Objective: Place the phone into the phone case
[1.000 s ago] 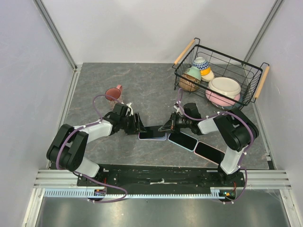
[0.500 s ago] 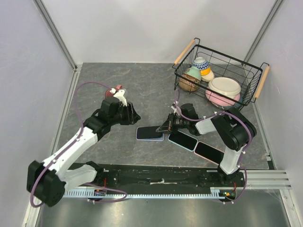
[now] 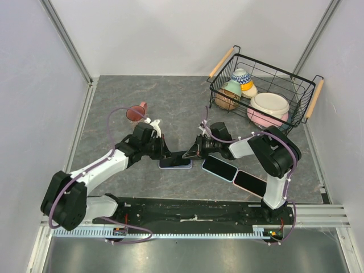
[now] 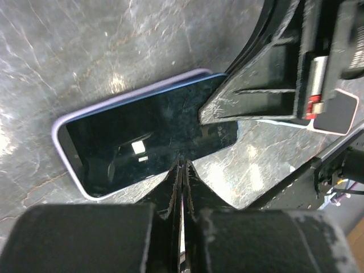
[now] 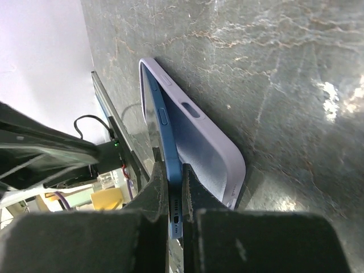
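The blue phone (image 5: 162, 120) has a black screen (image 4: 142, 136). Its far end sits in the lilac phone case (image 5: 200, 142), which lies on the dark stone table (image 3: 170, 102). The phone's near end is raised out of the case, and my right gripper (image 5: 175, 183) is shut on that end. In the left wrist view the case rim (image 4: 61, 122) frames the screen. My left gripper (image 4: 182, 164) is shut with nothing in it, its tips in the air over the phone. From above, the two grippers (image 3: 165, 153) (image 3: 194, 152) meet over the phone (image 3: 174, 162).
Two more dark phones (image 3: 219, 168) (image 3: 251, 183) lie to the right of the case. A black wire basket (image 3: 296, 85) of bowls stands at the back right. Behind the left arm stands a pink cup (image 3: 135, 112).
My left arm lifted back from the phone, and is now coming down toward it again with its jaws closed. The phone and case have slid a little to the left with the right gripper.
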